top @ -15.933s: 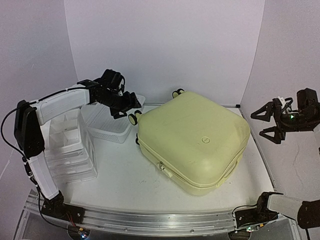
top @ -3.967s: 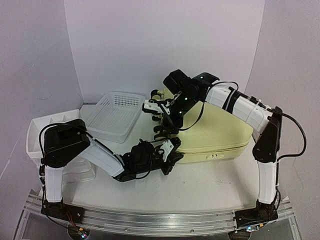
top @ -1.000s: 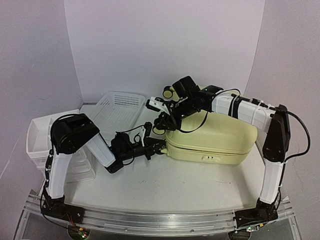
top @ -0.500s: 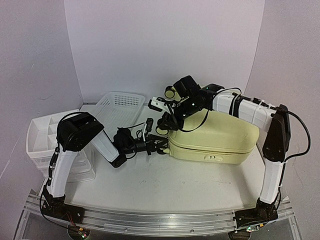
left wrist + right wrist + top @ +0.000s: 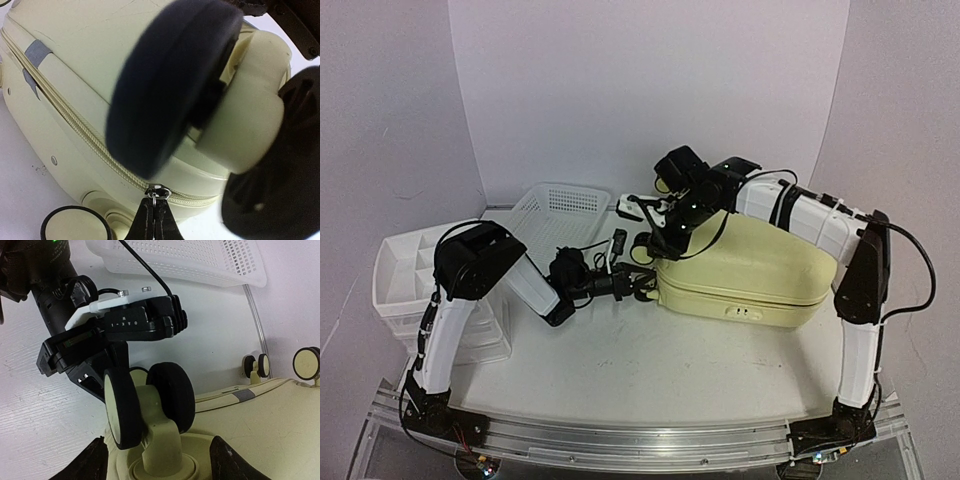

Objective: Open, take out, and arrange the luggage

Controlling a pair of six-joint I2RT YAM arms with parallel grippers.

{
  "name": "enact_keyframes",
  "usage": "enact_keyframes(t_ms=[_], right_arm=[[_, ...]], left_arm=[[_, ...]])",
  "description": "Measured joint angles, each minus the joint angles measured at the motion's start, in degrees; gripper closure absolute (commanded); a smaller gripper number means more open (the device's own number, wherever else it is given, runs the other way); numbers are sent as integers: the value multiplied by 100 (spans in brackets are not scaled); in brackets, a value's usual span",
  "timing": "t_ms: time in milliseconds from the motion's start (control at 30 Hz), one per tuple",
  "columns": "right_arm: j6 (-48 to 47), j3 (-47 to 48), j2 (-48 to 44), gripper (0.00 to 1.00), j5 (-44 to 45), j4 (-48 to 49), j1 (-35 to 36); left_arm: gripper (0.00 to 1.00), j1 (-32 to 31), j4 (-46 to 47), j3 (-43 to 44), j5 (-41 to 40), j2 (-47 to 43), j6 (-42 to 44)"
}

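1. Luggage (image 5: 750,265): closed, lying flat on the table (image 5: 650,375), right of centre. Well apart from the drawer organizer (image 5: 405,275) at far left; nearer the white mesh basket (image 5: 560,215) at back left.
2. Long axis across the table, left to right. Wheeled end pointing left toward the basket; zipper seam (image 5: 780,297) running along the near side, parallel to that axis.
3. Left gripper (image 5: 638,285): reaching in low from the left to the near-left corner of the wheeled end. Fingers pinched together on the zipper pull (image 5: 156,192), just below a large blurred wheel (image 5: 165,85) in the left wrist view.
4. Right gripper (image 5: 157,440): poised above the same end, fingers spread wide on either side of a twin-wheel caster (image 5: 170,390). Released, grasping nothing; cannot tell whether either pad touches the shell.
5. Deciding relation: from the pull, the seam leads away to the right, along the long axis and away from the left arm's base. Judged step: starting the unzip, with the left gripper already on the pull.
6. Next move likely a drag along the seam line, kept close to the shell; probable risks a slipped pull or the whole case sliding unless steadied from above.
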Motion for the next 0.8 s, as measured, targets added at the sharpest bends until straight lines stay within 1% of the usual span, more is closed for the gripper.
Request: enact_keyframes(t_ms=[200,333,433,467,633,800], right_arm=[[17,431,409,10,120,-214,127],[96,789,715,9,116,-361,142],[103,1038,955,12,120,-393,153],[96,1132,1040,14,118,-422,157],[50,1526,1300,34,35,-682,173],[-101,1690,1366,62,-116,-804,129]], left_arm=[[100,4,-20,0,-2,0,-28],[100,2,-31,0,-11,0,-28],[100,-9,-33,0,-35,0,-26],[100,-9,-33,0,-37,0,-24],[100,-13,-37,-2,-46,0,-13],[100,-13,-42,-2,-39,0,24]])
